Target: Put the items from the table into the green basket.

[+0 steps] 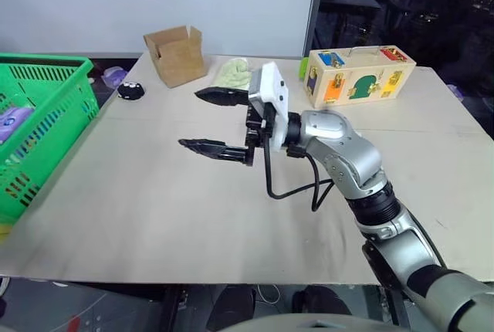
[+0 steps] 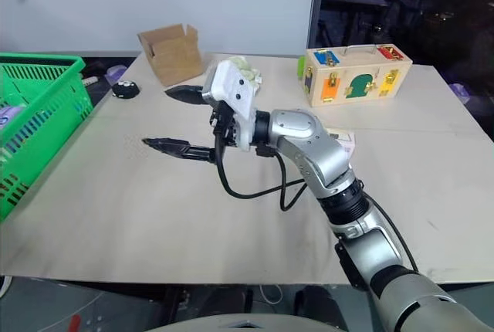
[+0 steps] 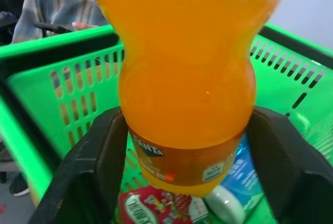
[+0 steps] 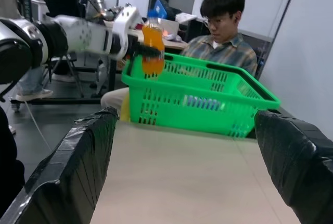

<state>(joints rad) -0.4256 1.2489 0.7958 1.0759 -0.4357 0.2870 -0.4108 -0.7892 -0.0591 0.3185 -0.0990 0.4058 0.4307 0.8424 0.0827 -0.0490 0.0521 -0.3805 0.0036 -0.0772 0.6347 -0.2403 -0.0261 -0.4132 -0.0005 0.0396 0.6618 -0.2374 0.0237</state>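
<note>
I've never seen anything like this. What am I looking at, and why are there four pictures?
It is a humanoid robot with two arms, each ending in a two-fingered gripper. Two pictures come from its head, looking down at the table; there the right gripper hangs open and empty. A cardboard box and a wooden box stand on it. The other two come from wrist cameras: an orange bottle is at the left gripper, above the green basket.
</note>
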